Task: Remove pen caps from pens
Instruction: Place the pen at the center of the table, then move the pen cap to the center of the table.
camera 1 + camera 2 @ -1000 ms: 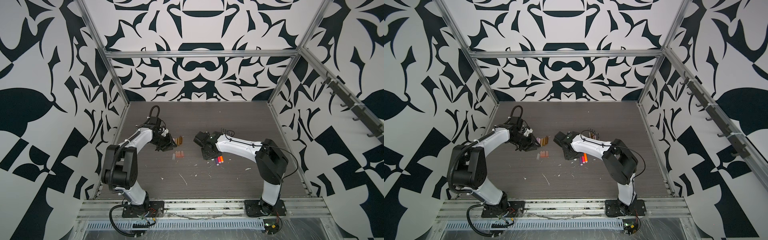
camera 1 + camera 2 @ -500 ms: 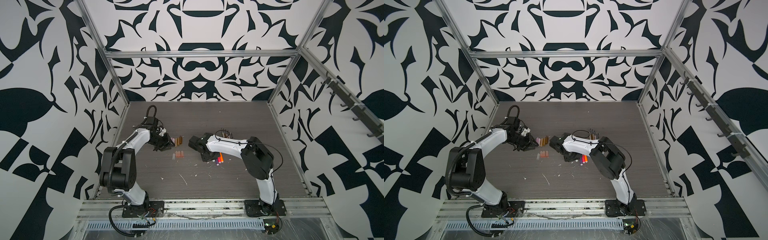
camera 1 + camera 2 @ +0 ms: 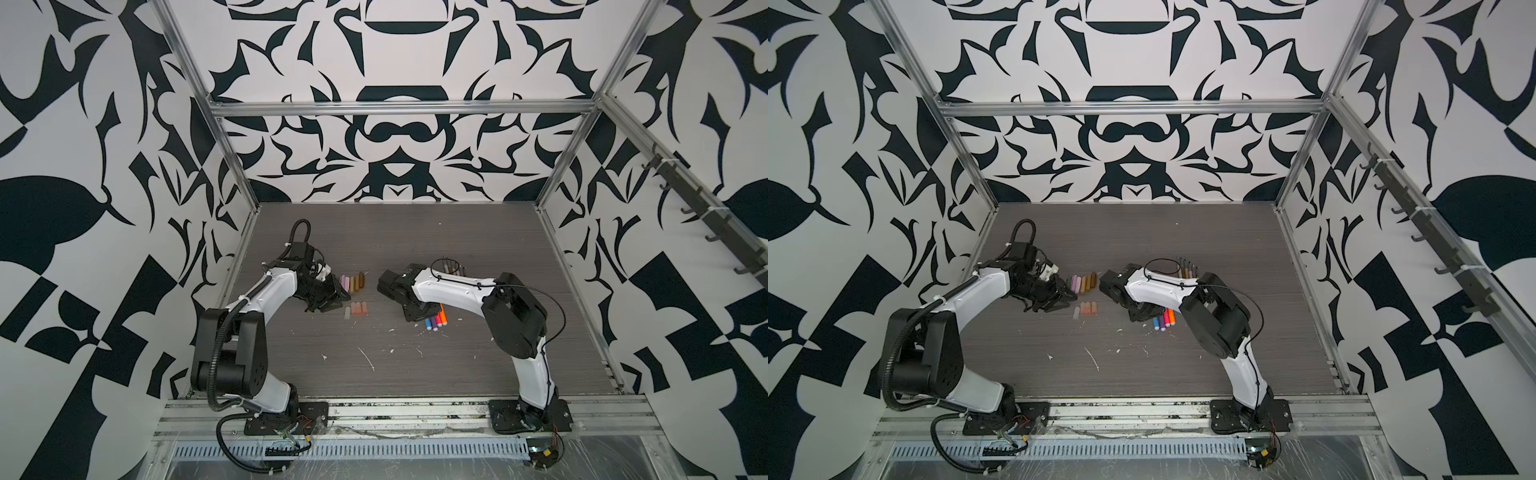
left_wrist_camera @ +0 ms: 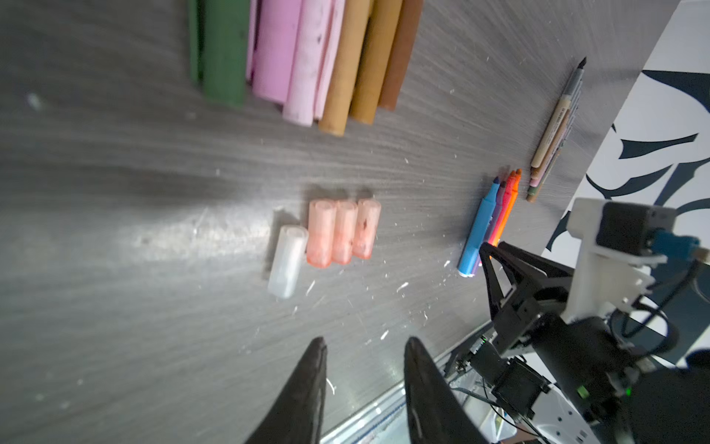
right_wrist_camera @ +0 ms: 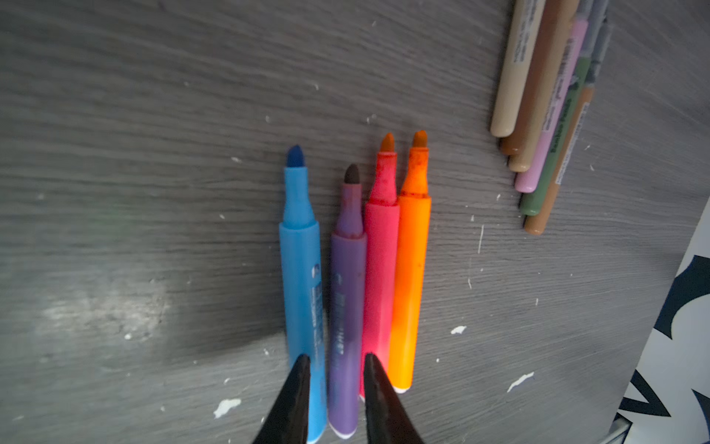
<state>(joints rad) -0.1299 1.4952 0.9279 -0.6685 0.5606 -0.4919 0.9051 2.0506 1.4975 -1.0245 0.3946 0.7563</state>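
Four thick uncapped pens lie side by side: blue (image 5: 301, 276), purple (image 5: 347, 292), pink-red (image 5: 380, 269), orange (image 5: 413, 269). My right gripper (image 5: 335, 356) (image 3: 422, 318) stands open just over their back ends, one finger on each side of the purple pen. Several thin muted pens (image 5: 545, 96) (image 3: 451, 268) lie bundled beyond. Of the pen caps, a whitish one (image 4: 288, 261) and three pinkish ones (image 4: 342, 232) lie together, and a row of olive, pink, tan and brown ones (image 4: 307, 57) lies farther back. My left gripper (image 4: 365, 342) (image 3: 328, 307) is open and empty, short of the translucent caps.
White flecks of debris (image 3: 368, 359) are scattered over the dark wood-grain table (image 3: 415, 232). Patterned walls with metal posts close in the left, right and back sides. The two arm bases stand on a rail (image 3: 395, 409) at the front edge.
My right gripper's jaws have opened around the purple pen, and the right arm's elbow has swung a little to the left. The left gripper's jaws have widened slightly.
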